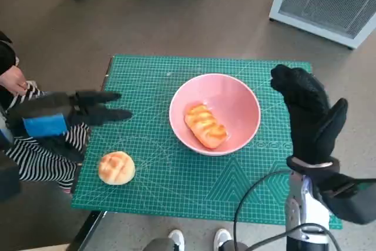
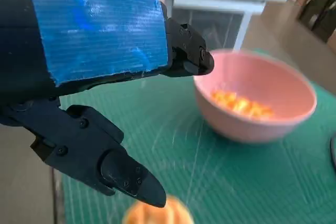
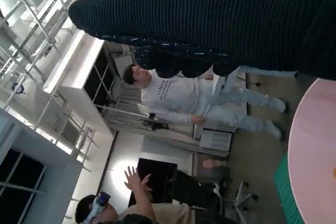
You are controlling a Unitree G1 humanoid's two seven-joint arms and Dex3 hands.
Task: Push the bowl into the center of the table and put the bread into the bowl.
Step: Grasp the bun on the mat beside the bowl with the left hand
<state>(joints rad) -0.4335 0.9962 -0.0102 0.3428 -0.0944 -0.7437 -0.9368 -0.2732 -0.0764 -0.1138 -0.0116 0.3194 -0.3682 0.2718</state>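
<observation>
My left hand [image 1: 70,113] hangs open, fingers spread, empty (round bread [image 1: 116,167] just below it). Right hand [image 1: 308,116] open too, beside the bowl [image 1: 244,95], one bread [image 1: 205,125] inside.

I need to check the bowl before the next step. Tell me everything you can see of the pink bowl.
The pink bowl is round, smooth and matte, plastic-looking, with a plain rim. It stands upright near the middle of the green cutting mat. A ridged, golden oblong bread lies inside on its bottom. Neither hand touches it; the right hand hovers beside its rim.
</observation>
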